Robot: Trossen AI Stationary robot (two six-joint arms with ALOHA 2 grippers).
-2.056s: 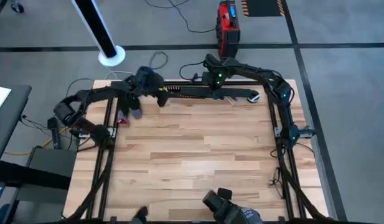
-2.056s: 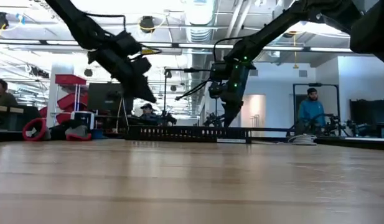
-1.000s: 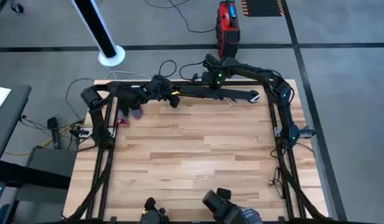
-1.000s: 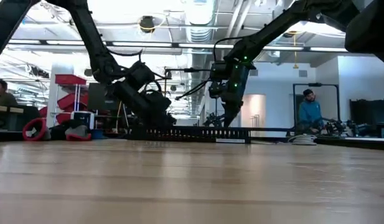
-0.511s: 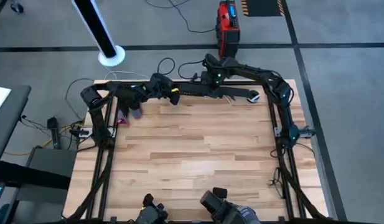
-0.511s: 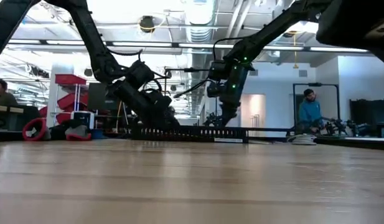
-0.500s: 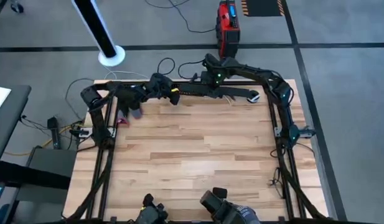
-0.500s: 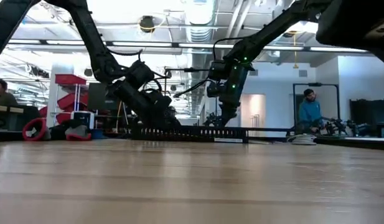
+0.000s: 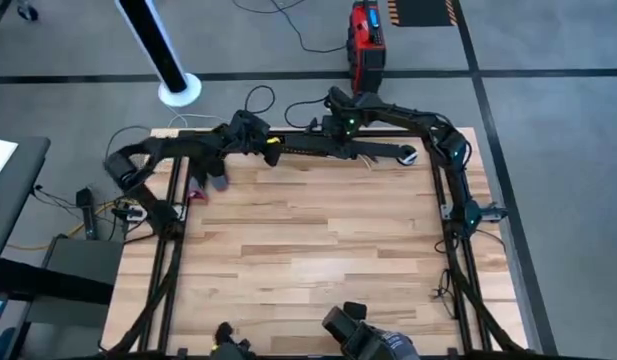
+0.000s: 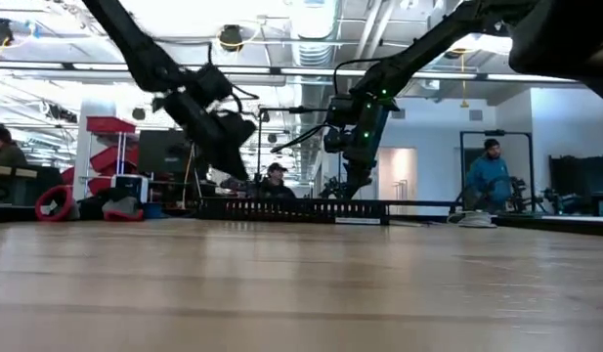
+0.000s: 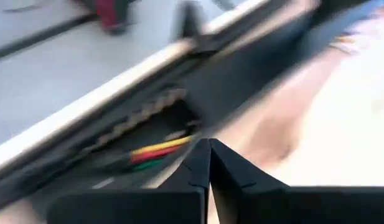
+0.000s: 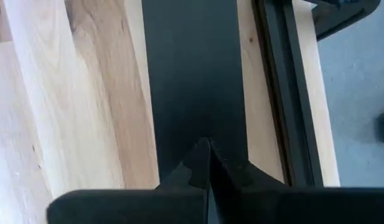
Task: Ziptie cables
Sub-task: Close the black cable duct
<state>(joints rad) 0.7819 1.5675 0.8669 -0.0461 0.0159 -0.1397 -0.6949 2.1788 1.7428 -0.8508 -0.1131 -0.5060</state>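
Observation:
A long black comb-slotted channel (image 9: 333, 147) lies along the table's far edge. The cables (image 11: 159, 152) lie in its left end, where yellow, red and green wire ends show. My left gripper (image 11: 209, 142) is shut on nothing and hangs in the air (image 10: 233, 147) above and to the left of that end. My right gripper (image 12: 209, 142) is shut and points down (image 10: 352, 188) over the channel's middle, above a flat black strip (image 12: 192, 81). My right gripper's shut fingertips stand close over the flat black strip (image 12: 198, 118), pointing down from above. I cannot tell whether they touch it.
A small white round object (image 9: 408, 156) lies at the channel's right end. A dark object (image 9: 216, 183) and a small pink one (image 9: 198, 195) sit near the table's left edge. Black frame rails (image 9: 458, 220) run along both sides. People show in the room beyond.
My left gripper, which was low at the channel's left end, has risen and drawn back toward the table's left edge, still shut. The channel and the cables stay where they were.

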